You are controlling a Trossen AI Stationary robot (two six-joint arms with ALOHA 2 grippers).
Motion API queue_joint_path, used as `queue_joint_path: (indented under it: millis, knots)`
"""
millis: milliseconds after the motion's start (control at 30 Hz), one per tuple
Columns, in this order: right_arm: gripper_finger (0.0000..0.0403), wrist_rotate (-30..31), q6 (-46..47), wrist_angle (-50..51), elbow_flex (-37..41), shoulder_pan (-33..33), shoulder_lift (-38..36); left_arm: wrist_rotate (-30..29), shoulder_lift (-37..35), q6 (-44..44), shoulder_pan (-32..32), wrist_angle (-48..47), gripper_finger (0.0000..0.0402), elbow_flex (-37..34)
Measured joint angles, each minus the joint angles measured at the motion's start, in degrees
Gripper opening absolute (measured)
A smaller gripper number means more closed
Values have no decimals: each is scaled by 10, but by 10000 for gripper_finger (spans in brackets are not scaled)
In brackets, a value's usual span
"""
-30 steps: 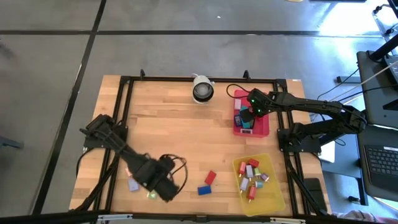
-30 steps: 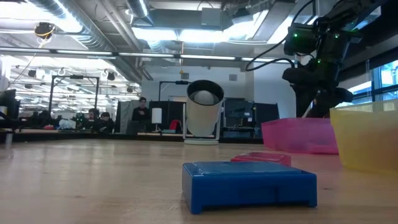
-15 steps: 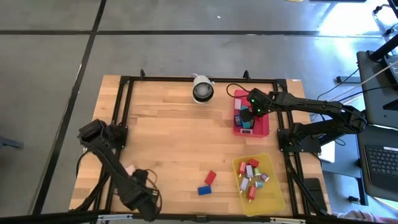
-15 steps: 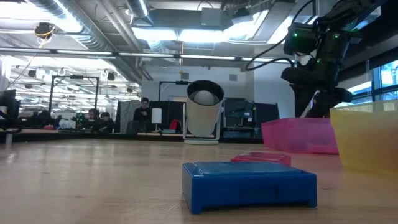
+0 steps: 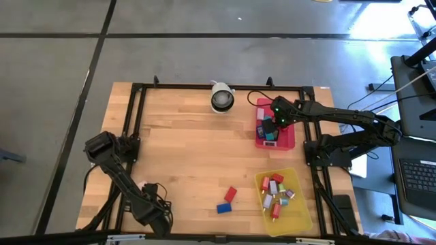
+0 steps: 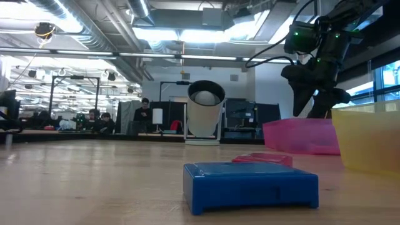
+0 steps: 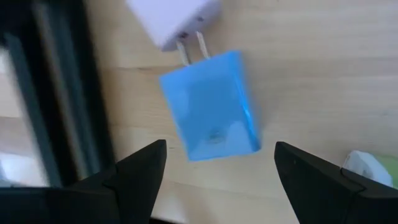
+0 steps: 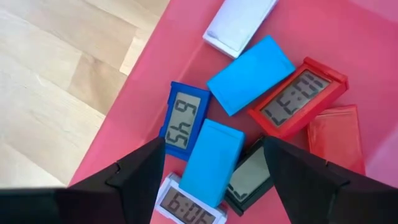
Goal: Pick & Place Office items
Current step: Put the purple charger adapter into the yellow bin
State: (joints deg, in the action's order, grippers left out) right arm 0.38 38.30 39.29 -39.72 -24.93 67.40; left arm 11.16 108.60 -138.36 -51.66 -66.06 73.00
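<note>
My left gripper (image 5: 155, 216) is open near the table's near left corner. In its wrist view it (image 7: 217, 149) hovers above a light-blue block (image 7: 210, 106) lying flat on the wood, with a lilac block (image 7: 174, 18) touching the blue one's end. My right gripper (image 5: 270, 129) is open above the red tray (image 5: 291, 139). Its wrist view shows it (image 8: 213, 143) over several small clock-faced blocks, among them a blue one (image 8: 185, 124) and a red one (image 8: 297, 98). A red block (image 5: 230, 194) and a blue block (image 5: 223, 208) lie flat near the middle of the table's near edge.
The yellow tray (image 5: 300, 216) near the right near corner holds several blocks. The white round camera (image 5: 221, 97) stands at the far edge. A black frame rail (image 7: 56, 93) runs close beside the left gripper. Bare wood lies between the arms. People sit in the room beyond.
My left gripper has swung from near the table's middle near edge toward the near left corner, and its arm has folded back along the left side. My right arm has stayed over the red tray.
</note>
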Motion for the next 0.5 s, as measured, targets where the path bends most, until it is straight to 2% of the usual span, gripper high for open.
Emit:
queue_joint_path:
  millis: [233, 500]
  knots:
    - [277, 0, 0, -1, 0, 0, 0, 9, -5, -10, 4, 115, 296, -77]
    - [277, 0, 2, -7, 0, 0, 0, -11, -7, 4, 10, 124, 287, -88]
